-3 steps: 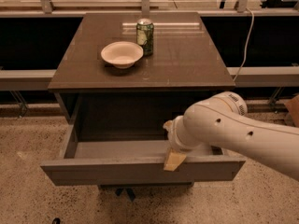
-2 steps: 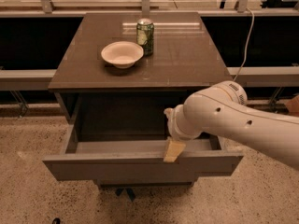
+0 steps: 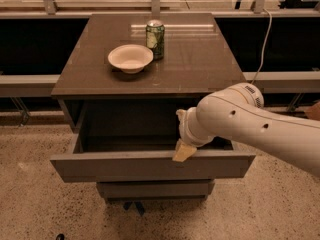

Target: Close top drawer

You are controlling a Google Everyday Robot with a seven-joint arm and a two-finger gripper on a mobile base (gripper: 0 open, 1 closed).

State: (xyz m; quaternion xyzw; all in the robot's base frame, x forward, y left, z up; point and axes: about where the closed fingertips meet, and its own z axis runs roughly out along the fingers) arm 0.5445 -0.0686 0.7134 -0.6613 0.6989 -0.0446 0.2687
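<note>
we find the top drawer (image 3: 150, 166) standing well out toward 6 o'clock, the gripper (image 3: 182, 151) at its front edge; it is spread open. next, we judge, a straight push toward 12 o'clock.

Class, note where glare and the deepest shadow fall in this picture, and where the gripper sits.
Camera view: glare streaks the cabinet top behind the can; the deepest shadow fills the open top drawer, at whose front edge the gripper sits, well lit.
</note>
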